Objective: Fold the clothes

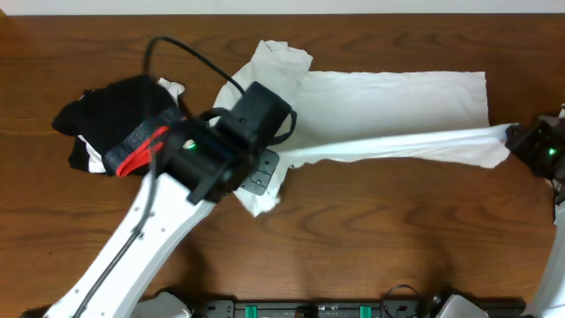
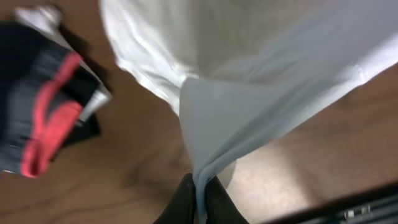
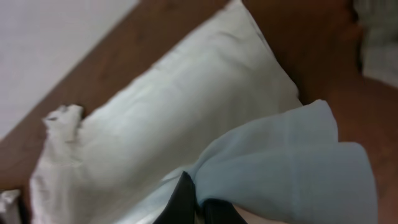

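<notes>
A white T-shirt (image 1: 388,97) lies spread on a brown wooden tabletop (image 1: 397,230), right of centre, with its long axis running left to right. The shirt's near edge is lifted off the wood and pulled into a tight, narrow band. That band spans the gap between the two robot hands.

The left hand (image 1: 269,163) is near the middle of the tabletop. It is closed, and its two dark fingers pinch the band's left end, which shows clearly in the left wrist view. The right hand (image 1: 521,141) is at the far right edge of the tabletop. It is also closed, pinching the band's right end.

The stretched edge runs roughly parallel to the shirt's long axis. The flat body of the shirt lies on the far side of it, away from both arms, so a fold would probably carry the held edge over the body toward the far side. Both hands would need to travel together to keep the band level.

A heap of black clothes (image 1: 110,119) with a red strip sits at the far left, just beside the left arm and clear of the shirt.
</notes>
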